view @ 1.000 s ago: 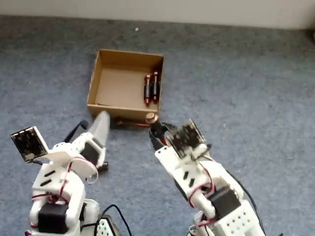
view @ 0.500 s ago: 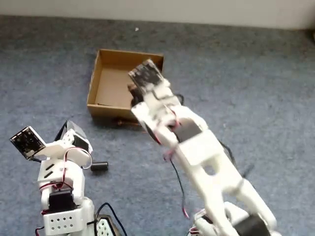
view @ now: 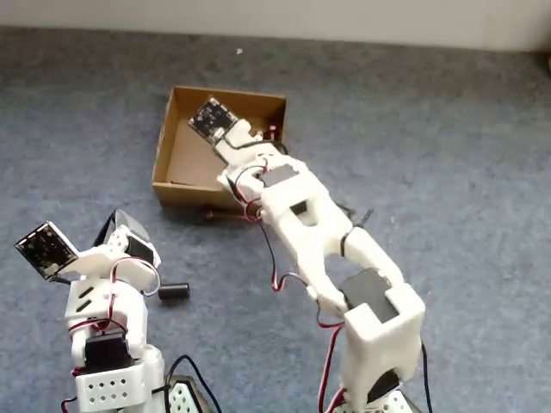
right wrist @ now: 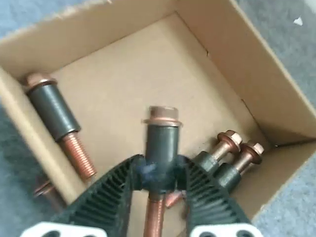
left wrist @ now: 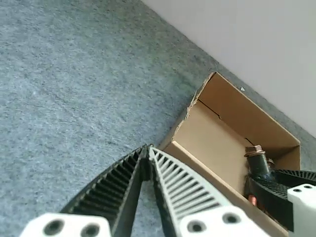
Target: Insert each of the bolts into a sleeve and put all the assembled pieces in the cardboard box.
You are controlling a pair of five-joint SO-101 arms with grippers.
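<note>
Comparing with a second ago, I see my right arm [view: 297,211] has swung from a folded pose just short of the near wall of the open brown cardboard box [view: 165,142] to a full stretch over it. Half a second back it was only crossing that wall. Now the right gripper [right wrist: 160,170] hangs over the middle of the box floor. Its fingers are clamped on the black cylindrical sleeve with a copper hex-head bolt through it [right wrist: 162,140]. The bolt head points away from the wrist and the threaded end trails back between the fingers. As far as I can judge, the piece is not yet resting on the cardboard.

Meanwhile the left arm [view: 108,288] has folded back, well apart from the box. The left gripper [left wrist: 147,149] has its fingers closed on nothing, tips meeting.

Inside the box, a single assembled piece [right wrist: 55,114] lies along one wall and a pair of assembled pieces [right wrist: 232,150] rests in the opposite corner. Outside, a bare copper bolt [view: 217,215] lies just beside the box's near wall. An empty black sleeve [view: 173,292] sits on the grey carpeted counter [view: 448,129], well apart from the box and close to the left arm.

My reading is that the carry is done and this piece only needs letting go over the box floor. After that, I judge one bolt and one sleeve are left to join and drop in.
</note>
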